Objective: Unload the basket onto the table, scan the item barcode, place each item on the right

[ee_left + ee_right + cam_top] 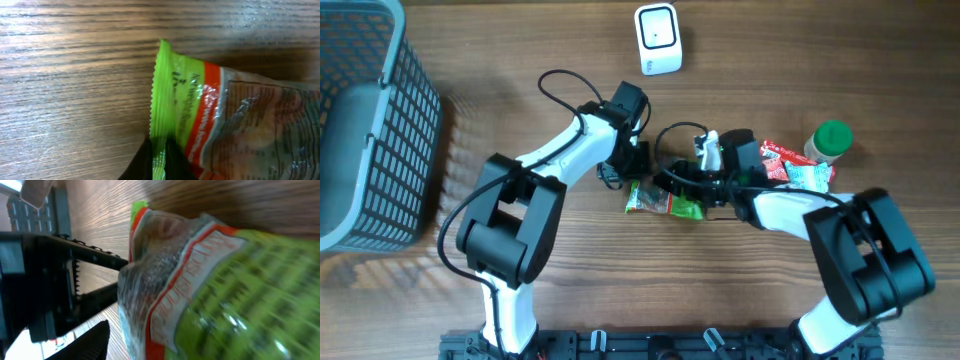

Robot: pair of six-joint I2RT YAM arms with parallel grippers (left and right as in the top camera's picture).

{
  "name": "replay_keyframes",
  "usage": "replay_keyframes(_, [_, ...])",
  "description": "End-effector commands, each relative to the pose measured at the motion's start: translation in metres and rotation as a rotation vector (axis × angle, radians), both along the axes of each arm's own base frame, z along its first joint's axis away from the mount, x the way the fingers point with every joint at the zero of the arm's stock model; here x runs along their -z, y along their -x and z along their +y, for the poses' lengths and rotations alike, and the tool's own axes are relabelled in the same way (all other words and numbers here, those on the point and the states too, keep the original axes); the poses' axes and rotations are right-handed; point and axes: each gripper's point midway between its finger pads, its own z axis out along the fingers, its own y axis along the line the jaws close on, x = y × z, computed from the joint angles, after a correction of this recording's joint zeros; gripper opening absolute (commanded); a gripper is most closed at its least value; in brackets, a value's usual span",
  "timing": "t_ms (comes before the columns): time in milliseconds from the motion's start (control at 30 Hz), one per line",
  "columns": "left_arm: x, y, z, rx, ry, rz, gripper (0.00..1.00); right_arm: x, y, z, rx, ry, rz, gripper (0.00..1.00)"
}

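**Green snack packet being gripped ahead of the scan**

The green snack packet point(650, 202) is lying near the middle of the tabletop point(650, 290), and the left claw point(159, 161) is pinching its crimped end seam, closed tight on it. The right claw point(694, 186) is hovering at the opposite end; it is not gripping yet. No barcode is showing, so this looks like the grasping stage. Next, the packet probably needs lifting and turning toward the white scanner point(658, 40) by the far edge. The left arm is reaching forward, wrist bending back down; the right arm is stretching low across.
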Motion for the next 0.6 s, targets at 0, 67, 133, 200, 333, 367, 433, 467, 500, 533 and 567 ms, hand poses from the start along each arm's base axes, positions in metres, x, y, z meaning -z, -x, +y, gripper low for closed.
replay_keyframes(0, [0.008, 0.022, -0.018, 0.055, 0.035, 0.061, 0.07, 0.011, 0.011, 0.011, -0.045, -0.013, 0.022, 0.54])
replay_keyframes(67, [0.008, 0.021, -0.016, 0.052, 0.031, 0.06, 0.07, 0.009, 0.009, 0.012, -0.046, -0.016, 0.008, 0.45])
replay_keyframes(133, [0.008, 0.019, -0.013, 0.072, 0.032, 0.052, 0.06, 0.009, 0.009, 0.011, -0.053, -0.011, -0.006, 0.34])
replay_keyframes(200, [0.006, 0.013, -0.006, 0.069, 0.017, 0.035, 0.04, 0.01, 0.01, 0.011, -0.06, -0.005, -0.008, 0.26])
replay_keyframes(333, [-0.016, -0.015, 0.027, -0.012, -0.038, -0.034, 0.04, 0.008, 0.015, 0.013, -0.117, -0.014, -0.036, 0.16])
replay_keyframes(367, [-0.022, -0.02, 0.033, -0.029, -0.04, -0.048, 0.04, 0.005, 0.017, 0.014, -0.135, -0.024, -0.048, 0.14])
replay_keyframes(433, [-0.038, -0.031, 0.048, -0.074, -0.032, -0.089, 0.04, -0.001, 0.017, 0.015, -0.161, -0.038, -0.078, 0.11])
replay_keyframes(467, [-0.047, -0.037, 0.057, -0.098, -0.03, -0.111, 0.04, -0.003, 0.016, 0.013, -0.155, -0.038, -0.079, 0.11])
replay_keyframes(500, [-0.056, -0.042, 0.067, -0.124, -0.036, -0.137, 0.04, -0.005, 0.014, 0.011, -0.149, -0.045, -0.079, 0.11])
replay_keyframes(533, [-0.065, -0.047, 0.079, -0.152, -0.047, -0.164, 0.04, -0.009, 0.013, 0.009, -0.151, -0.06, -0.081, 0.1])
replay_keyframes(567, [-0.074, -0.052, 0.091, -0.19, -0.059, -0.188, 0.04, -0.013, 0.012, 0.007, -0.153, -0.079, -0.08, 0.04])
